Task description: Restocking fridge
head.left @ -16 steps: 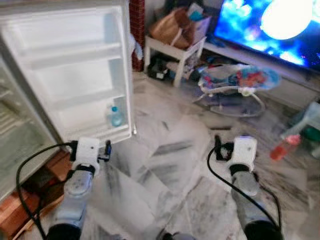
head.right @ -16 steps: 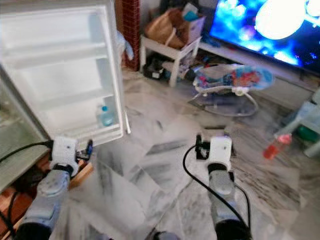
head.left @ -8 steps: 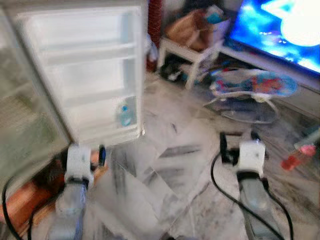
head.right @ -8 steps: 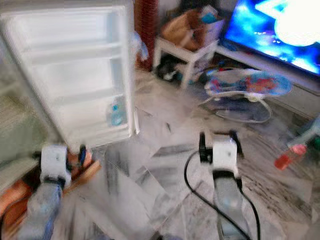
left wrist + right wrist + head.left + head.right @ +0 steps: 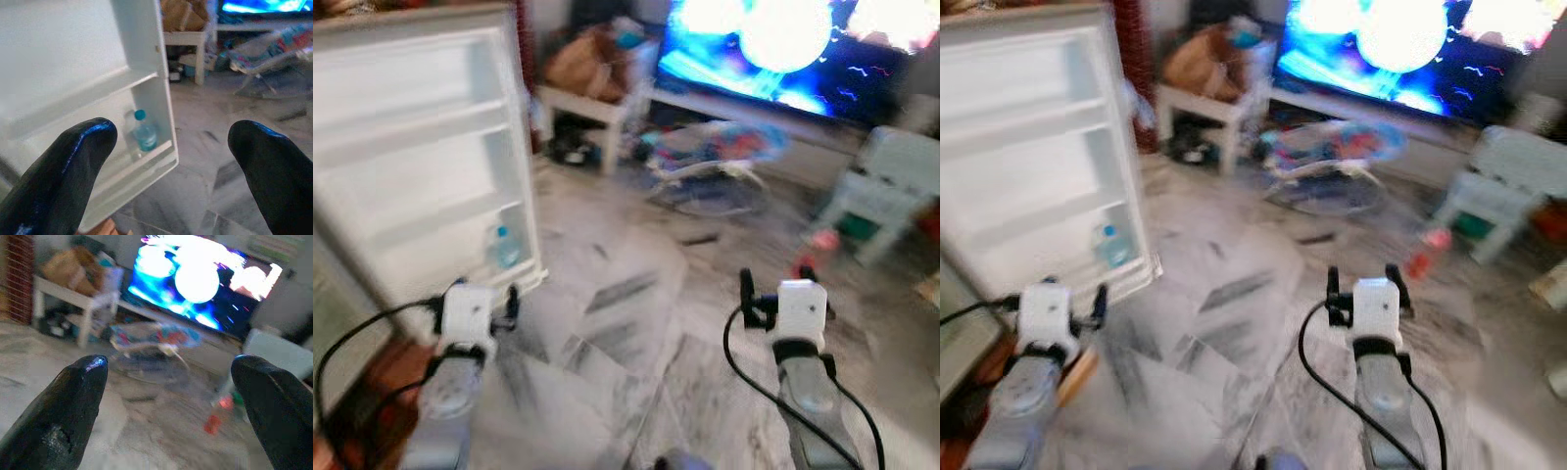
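The white fridge door point(image 5: 421, 166) stands open at my left, with a clear water bottle with a blue cap point(image 5: 143, 132) upright in its lowest door shelf. My left gripper point(image 5: 475, 299) is held up just in front of that door's lower corner, open and holding nothing. My right gripper point(image 5: 775, 286) is raised over the marble floor to the right, also open and holding nothing. A red bottle point(image 5: 822, 240) lies on the floor beyond the right gripper. The head views are blurred.
A large lit TV point(image 5: 783, 44) runs along the far wall. A baby bouncer point(image 5: 710, 162) sits on the floor before it. A low white table point(image 5: 592, 103) with a brown bag is at the back, and a pale small chair point(image 5: 881, 186) at far right.
The whole picture has swung: the fridge door now sits further left and more of the room's right side shows, so the camera turned right. Both arms stay raised with fingers open.
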Controlling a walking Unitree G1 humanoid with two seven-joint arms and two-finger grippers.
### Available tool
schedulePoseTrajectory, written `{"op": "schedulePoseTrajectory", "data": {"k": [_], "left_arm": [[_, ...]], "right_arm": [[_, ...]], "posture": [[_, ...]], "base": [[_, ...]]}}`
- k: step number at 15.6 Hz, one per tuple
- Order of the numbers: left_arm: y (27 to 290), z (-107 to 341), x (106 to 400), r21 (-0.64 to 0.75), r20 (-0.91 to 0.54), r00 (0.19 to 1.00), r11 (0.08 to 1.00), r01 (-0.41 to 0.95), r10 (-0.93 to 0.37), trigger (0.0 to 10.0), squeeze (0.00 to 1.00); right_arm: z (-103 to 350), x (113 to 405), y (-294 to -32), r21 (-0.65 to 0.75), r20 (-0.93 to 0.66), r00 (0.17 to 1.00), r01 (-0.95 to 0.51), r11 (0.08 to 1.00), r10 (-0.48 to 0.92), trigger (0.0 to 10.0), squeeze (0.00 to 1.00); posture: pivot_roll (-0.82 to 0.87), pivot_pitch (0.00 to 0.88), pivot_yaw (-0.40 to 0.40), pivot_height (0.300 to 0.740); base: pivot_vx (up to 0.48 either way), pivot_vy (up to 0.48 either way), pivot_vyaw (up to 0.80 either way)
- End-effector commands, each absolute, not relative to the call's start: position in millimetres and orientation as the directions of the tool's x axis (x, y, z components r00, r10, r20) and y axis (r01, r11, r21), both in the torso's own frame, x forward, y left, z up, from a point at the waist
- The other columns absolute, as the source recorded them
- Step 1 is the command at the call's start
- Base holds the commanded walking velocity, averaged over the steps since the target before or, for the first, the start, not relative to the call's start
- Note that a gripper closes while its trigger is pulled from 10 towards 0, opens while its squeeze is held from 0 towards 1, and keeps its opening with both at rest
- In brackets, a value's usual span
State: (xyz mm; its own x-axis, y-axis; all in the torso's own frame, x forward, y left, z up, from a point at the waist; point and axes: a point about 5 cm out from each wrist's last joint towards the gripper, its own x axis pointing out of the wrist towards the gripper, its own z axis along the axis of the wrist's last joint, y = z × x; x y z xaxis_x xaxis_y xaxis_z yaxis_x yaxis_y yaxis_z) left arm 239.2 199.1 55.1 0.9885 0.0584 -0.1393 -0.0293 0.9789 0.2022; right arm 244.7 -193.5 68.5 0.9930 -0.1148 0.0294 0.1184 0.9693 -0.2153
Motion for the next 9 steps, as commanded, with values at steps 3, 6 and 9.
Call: {"op": "schedulePoseTrajectory", "data": {"k": [3,6,9], "left_arm": [[185.8,56.8,243.8,0.194,-0.143,0.990,0.981,0.011,0.017,10.0,0.00],[184.8,58.6,246.3,0.213,-0.133,0.991,0.977,0.029,-0.001,10.0,0.00],[180.8,59.7,247.7,0.205,-0.127,0.992,0.977,0.054,-0.028,10.0,0.00]], "right_arm": [[70.6,245.5,-197.9,-0.220,0.025,0.991,0.135,0.966,-0.133,10.0,0.00],[70.0,246.0,-196.1,-0.214,0.020,0.991,0.136,0.967,-0.135,10.0,0.00],[70.0,247.9,-194.9,-0.208,0.014,0.991,0.136,0.969,-0.136,10.0,0.00]], "posture": [[0.11,0.031,-0.038,0.740],[0.11,0.032,-0.036,0.740],[0.11,0.029,-0.036,0.740]], "base": [[0.000,0.000,-0.80],[0.000,0.000,-0.80],[0.000,0.000,-0.38]]}}
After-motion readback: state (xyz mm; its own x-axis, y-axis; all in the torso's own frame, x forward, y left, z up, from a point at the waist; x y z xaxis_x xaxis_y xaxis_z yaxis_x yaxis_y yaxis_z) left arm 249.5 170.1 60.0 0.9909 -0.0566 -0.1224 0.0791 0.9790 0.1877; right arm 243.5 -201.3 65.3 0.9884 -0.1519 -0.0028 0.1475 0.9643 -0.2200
